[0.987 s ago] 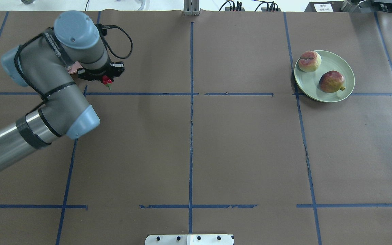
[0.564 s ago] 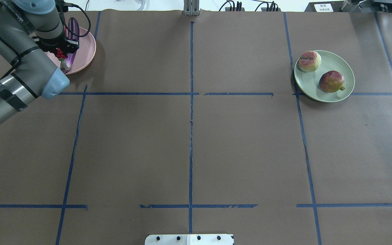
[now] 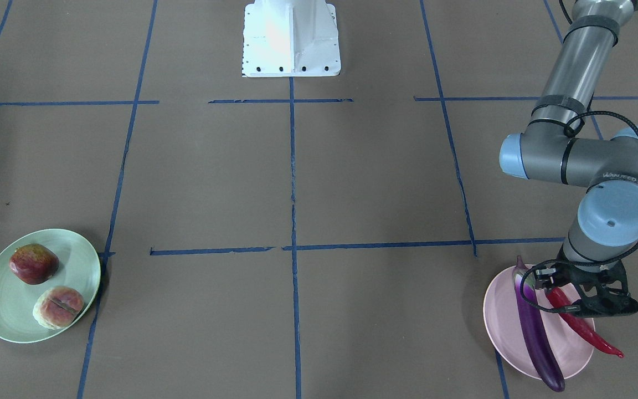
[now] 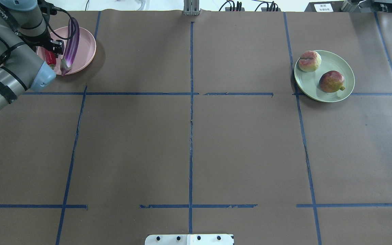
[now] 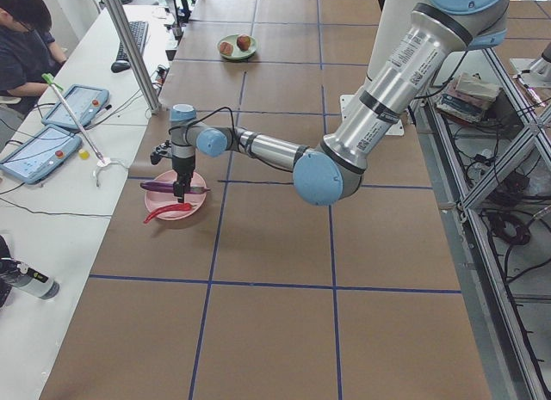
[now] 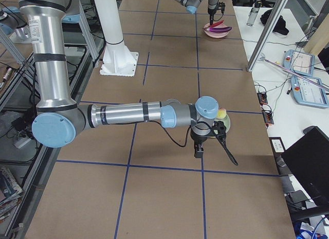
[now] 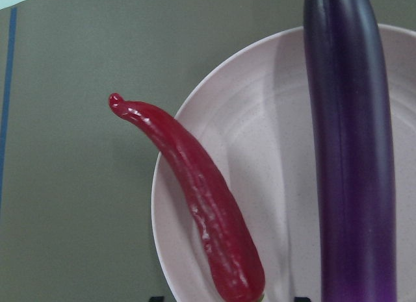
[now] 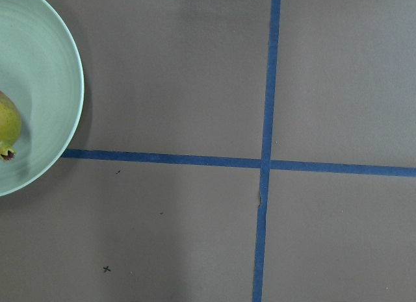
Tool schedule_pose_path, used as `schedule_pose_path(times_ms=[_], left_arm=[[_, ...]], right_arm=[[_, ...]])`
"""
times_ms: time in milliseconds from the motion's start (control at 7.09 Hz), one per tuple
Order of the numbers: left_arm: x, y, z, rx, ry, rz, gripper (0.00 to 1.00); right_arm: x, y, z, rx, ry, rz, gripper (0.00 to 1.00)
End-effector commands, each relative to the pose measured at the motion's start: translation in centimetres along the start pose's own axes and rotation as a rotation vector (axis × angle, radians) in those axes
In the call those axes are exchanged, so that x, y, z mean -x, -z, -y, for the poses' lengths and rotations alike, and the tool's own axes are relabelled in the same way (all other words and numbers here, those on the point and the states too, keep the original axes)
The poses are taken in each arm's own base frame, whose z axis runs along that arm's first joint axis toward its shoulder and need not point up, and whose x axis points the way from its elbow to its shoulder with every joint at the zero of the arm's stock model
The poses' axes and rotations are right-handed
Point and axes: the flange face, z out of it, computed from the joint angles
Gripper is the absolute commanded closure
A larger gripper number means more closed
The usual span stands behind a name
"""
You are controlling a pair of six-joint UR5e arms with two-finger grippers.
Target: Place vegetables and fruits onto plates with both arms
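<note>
My left gripper (image 3: 567,300) hangs over the pink plate (image 3: 500,324), opening at the stem end of the red chili pepper (image 3: 586,331). The chili slants down, its tip past the plate's rim. The purple eggplant (image 3: 535,332) lies across the same plate beside it. From the left wrist I see the chili (image 7: 209,208) next to the eggplant (image 7: 351,152). The green plate (image 4: 337,61) holds the peach (image 4: 309,61) and the pomegranate (image 4: 332,81). My right gripper (image 6: 205,144) hovers beside the green plate (image 6: 224,127); I cannot tell whether it is open or shut.
Brown paper with blue tape lines covers the table. The white base block (image 3: 291,39) sits at the robot's edge. A person (image 5: 21,39) and tablets are at a side table past the pink plate's end.
My left arm has swung back and to the left, carrying the chili from near the tape line to over the pink plate. The eggplant now shows. The green plate's fruits stayed put.
</note>
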Motion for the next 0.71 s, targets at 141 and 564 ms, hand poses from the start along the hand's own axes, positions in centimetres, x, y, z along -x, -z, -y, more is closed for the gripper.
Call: schedule_pose_path(times_ms=[141, 564], left_arm=[[11.4, 6.0, 2.4, 0.043, -0.113, -0.288, 0.00], [23.3, 10.1, -2.6, -0.003, -0.167, -0.373, 0.00]], right_arm=[[0.0, -0.1, 0.0, 0.001, 0.001, 0.000, 0.00], [0.1, 0.0, 0.0, 0.001, 0.001, 0.000, 0.00]])
